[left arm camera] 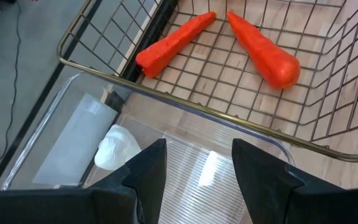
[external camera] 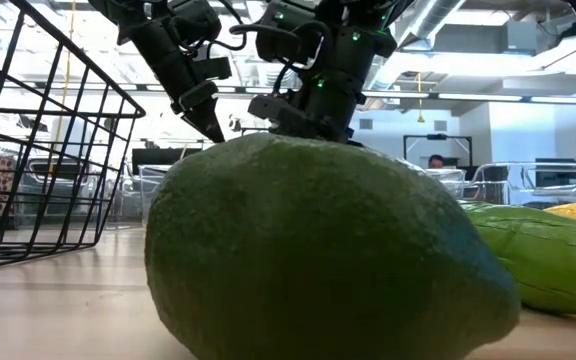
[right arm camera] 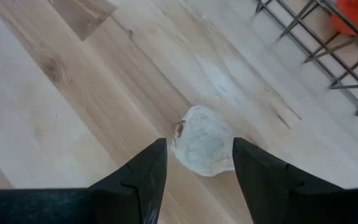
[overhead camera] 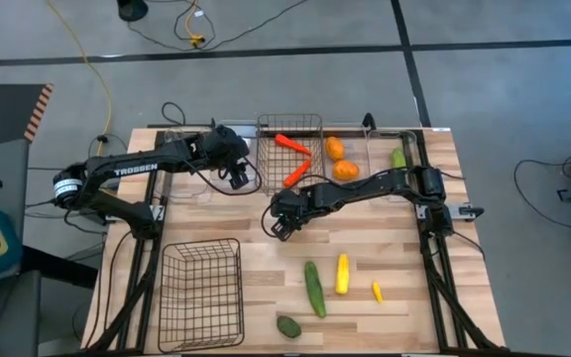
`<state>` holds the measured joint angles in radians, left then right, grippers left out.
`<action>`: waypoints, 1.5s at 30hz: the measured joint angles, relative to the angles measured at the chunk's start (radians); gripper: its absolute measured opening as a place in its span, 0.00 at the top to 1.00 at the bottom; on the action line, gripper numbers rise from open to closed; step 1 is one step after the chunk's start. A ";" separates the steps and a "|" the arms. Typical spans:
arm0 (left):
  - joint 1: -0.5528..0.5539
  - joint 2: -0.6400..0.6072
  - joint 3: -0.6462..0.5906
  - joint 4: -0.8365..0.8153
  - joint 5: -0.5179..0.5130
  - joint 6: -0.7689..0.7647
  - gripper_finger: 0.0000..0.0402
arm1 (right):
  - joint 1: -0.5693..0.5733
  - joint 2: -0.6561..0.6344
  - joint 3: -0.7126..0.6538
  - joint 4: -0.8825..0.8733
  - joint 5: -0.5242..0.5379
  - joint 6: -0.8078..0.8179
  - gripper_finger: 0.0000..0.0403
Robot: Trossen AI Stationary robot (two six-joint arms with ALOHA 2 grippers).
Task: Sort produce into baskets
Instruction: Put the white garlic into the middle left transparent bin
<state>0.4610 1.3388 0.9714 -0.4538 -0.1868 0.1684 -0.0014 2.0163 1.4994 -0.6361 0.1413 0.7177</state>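
Right hand (right arm camera: 194, 165) apparently astride garlic (right arm camera: 202, 148)

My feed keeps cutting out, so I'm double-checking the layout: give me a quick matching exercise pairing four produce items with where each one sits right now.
Items:
1. carrots
2. oranges
3. avocado
4. garlic

Places:
A. on bare table, between the right end effector fingers
B. in the wire basket at the back
C. near the front table edge
D. in a clear bin beside the carrot basket

Pairs: 1-B, 2-D, 3-C, 4-A
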 joint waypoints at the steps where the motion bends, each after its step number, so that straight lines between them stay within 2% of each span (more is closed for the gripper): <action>1: 0.000 0.000 0.000 0.000 0.000 0.000 0.57 | -0.001 0.000 0.000 0.000 -0.004 0.000 0.46; 11: 0.000 0.000 0.000 0.000 0.000 0.000 0.57 | -0.001 0.000 0.000 0.000 -0.007 -0.008 0.39; 28: 0.000 0.000 0.000 0.000 0.001 0.000 0.57 | 0.010 0.000 -0.001 0.000 0.097 0.035 0.39; 39: 0.000 0.000 0.000 0.000 0.001 0.000 0.57 | 0.028 0.001 -0.001 0.001 0.105 0.037 0.39; 45: 0.000 0.000 0.000 0.000 0.001 -0.019 0.57 | 0.039 0.001 -0.001 0.001 0.103 0.121 0.39</action>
<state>0.4610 1.3388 0.9714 -0.4541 -0.1856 0.1490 0.0380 2.0171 1.4982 -0.6350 0.2444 0.8386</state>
